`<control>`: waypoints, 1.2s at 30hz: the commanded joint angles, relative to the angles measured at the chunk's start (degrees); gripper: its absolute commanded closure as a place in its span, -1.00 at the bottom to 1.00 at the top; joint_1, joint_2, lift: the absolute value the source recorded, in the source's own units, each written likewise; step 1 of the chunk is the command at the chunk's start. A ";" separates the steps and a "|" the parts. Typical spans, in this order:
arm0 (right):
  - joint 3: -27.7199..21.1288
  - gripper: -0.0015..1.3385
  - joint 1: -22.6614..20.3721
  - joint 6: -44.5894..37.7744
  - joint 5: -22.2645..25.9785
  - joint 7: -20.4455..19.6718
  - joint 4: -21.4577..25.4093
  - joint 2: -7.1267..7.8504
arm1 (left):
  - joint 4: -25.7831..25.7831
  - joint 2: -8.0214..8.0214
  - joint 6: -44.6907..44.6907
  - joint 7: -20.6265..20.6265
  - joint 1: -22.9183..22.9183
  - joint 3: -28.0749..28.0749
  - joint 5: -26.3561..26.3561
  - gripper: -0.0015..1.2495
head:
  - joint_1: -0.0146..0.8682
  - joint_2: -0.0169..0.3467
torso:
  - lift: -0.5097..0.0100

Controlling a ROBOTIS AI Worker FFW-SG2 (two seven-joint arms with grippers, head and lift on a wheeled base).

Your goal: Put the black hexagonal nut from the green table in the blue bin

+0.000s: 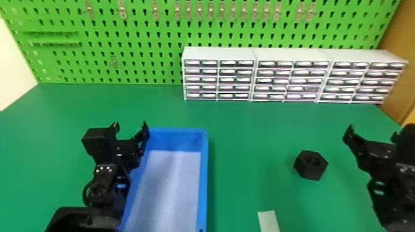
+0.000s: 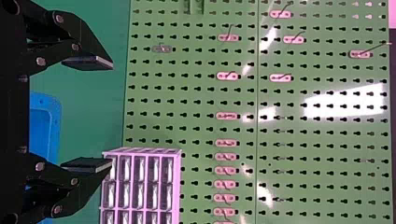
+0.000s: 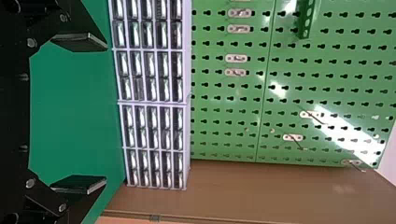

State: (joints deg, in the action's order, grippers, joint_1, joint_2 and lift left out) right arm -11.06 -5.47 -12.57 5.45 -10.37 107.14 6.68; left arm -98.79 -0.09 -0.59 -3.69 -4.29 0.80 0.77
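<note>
The black hexagonal nut (image 1: 310, 169) lies on the green table (image 1: 247, 138), right of the blue bin (image 1: 203, 179). At left, the left gripper (image 1: 129, 126) gapes wide and empty; at right, the right gripper (image 1: 372, 132) likewise. The right wrist view adds a green bracket (image 3: 306, 19).

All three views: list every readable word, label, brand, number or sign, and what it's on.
Readable text: none.
Drawers: pale patches on the fronts, too small and blurred to tell if they are labels.
Pale strip: no legible print.
Nut, bin, pegboard: no legible marks.
</note>
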 commanded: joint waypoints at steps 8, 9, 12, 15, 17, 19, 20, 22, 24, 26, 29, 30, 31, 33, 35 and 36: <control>0.78 -0.58 0.38 -0.88 0.88 0.00 0.00 0.88 | 0.00 0.00 0.24 0.00 0.07 -0.18 0.02 -0.18 | 0.52 -0.59 | 0.59; 0.95 -0.58 0.46 -0.88 0.88 0.00 0.00 0.97 | 0.00 0.00 0.24 0.00 0.07 -0.27 0.02 -0.18 | 0.52 -0.59 | 0.59; 1.22 -0.58 0.64 -0.96 0.88 0.00 0.00 1.06 | 0.00 0.00 0.24 0.00 0.16 -0.27 0.02 -0.18 | 0.52 -0.59 | 0.59; 1.30 -0.58 0.73 -1.05 0.88 0.00 0.00 0.88 | 0.00 0.00 0.24 0.00 0.16 -0.27 0.02 -0.18 | 0.52 -0.59 | 0.59; 1.22 -0.58 0.73 -1.14 0.88 0.00 0.00 0.88 | 0.00 0.00 0.24 0.00 0.16 -0.27 0.02 -0.18 | 0.52 -0.59 | 0.59; 1.22 -0.58 0.73 -1.23 0.88 0.00 0.00 0.88 | 0.00 0.00 0.24 0.00 0.16 -0.27 0.02 -0.18 | 0.52 -0.59 | 0.59; 1.13 -0.58 0.73 -1.32 0.88 0.00 0.00 0.88 | 0.00 0.00 0.24 0.00 0.16 -0.27 0.02 -0.18 | 0.52 -0.59 | 0.59; 1.13 -0.58 0.73 -1.67 1.23 0.08 0.00 0.97 | 0.00 0.00 0.24 0.00 0.16 -0.27 0.02 -0.18 | 0.52 -0.59 | 0.59; 0.95 -0.58 0.99 -2.81 1.32 1.14 0.18 1.15 | 0.00 0.00 0.24 0.00 0.07 -0.18 -0.07 -0.18 | 0.52 -0.59 | 0.59; 0.87 -0.58 1.34 -4.92 1.41 2.19 0.53 1.23 | 0.00 0.00 0.24 0.00 0.07 -0.27 -0.07 -0.18 | 0.52 -0.59 | 0.59; 0.78 -0.58 1.78 -8.35 0.97 3.07 1.76 1.41 | 0.00 0.00 0.24 0.00 0.16 -0.27 -0.16 -0.18 | 0.52 -0.59 | 0.59; 0.69 -0.58 1.96 -9.49 0.88 3.51 2.11 1.41 | 0.00 0.00 0.24 0.00 0.07 -0.27 -0.16 -0.18 | 0.52 -0.59 | 0.59; 0.69 -0.58 2.13 -10.10 0.88 3.78 2.29 1.41 | 0.00 0.00 0.24 0.00 0.16 -0.27 -0.25 -0.18 | 0.52 -0.59 | 0.59; 0.43 -0.58 2.40 -12.30 0.88 4.22 2.81 1.50 | 0.00 0.00 0.24 0.00 0.16 -0.27 -0.25 -0.18 | 0.52 -0.59 | 0.59; -0.01 -0.58 2.92 -14.67 0.53 5.01 3.52 1.50 | 0.00 0.00 0.24 0.00 0.16 -0.18 -0.34 -0.18 | 0.52 -0.59 | 0.59; -0.10 -0.58 3.01 -15.55 0.35 5.36 3.69 1.50 | 0.00 0.00 0.24 0.00 0.16 -0.09 -0.34 -0.18 | 0.52 -0.59 | 0.59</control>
State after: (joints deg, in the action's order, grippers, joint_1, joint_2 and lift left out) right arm -10.60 -3.14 -24.18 6.27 -5.76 109.79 8.13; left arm -98.79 -0.09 -0.35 -3.69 -4.18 0.56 0.52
